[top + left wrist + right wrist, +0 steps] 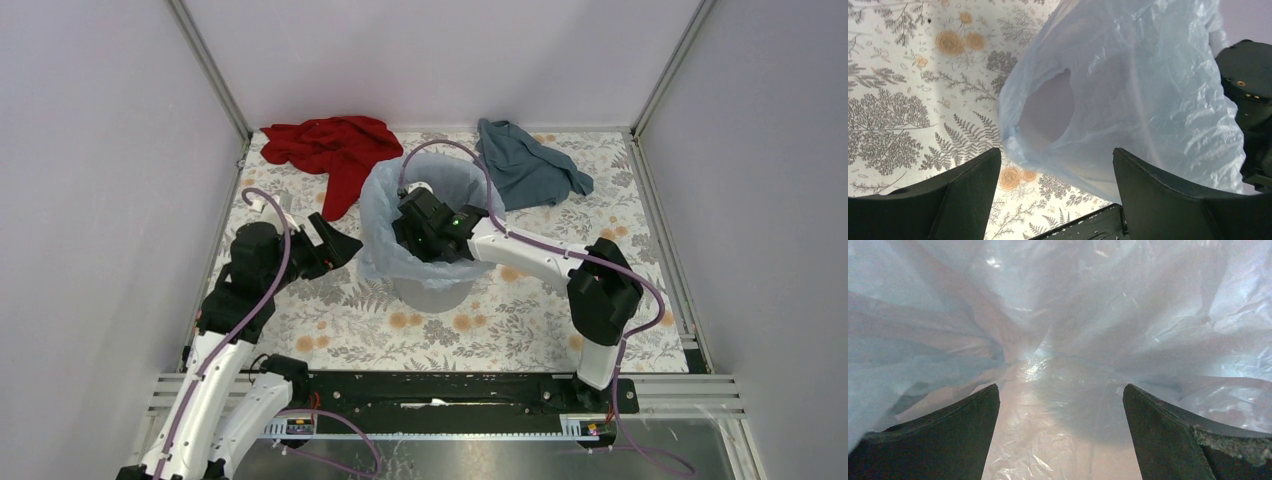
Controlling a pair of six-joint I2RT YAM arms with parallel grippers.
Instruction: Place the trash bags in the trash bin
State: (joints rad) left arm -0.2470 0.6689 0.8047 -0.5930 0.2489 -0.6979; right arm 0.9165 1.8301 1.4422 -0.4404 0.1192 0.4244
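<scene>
Trash bag lines the trash bin, nearly done; right gripper inside, left gripper beside, fingers apart.

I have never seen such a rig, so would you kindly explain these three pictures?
Two robot arms stand at a table with a floral cover. One picture looks down from above; the others come from a camera on each wrist. A thin pale blue plastic bag is draped over a round grey plastic bin. The right pincer is open inside the bag; the left pincer is open beside it. Neither holds anything. A red cloth and a teal-blue cloth lie behind the bin.
</scene>
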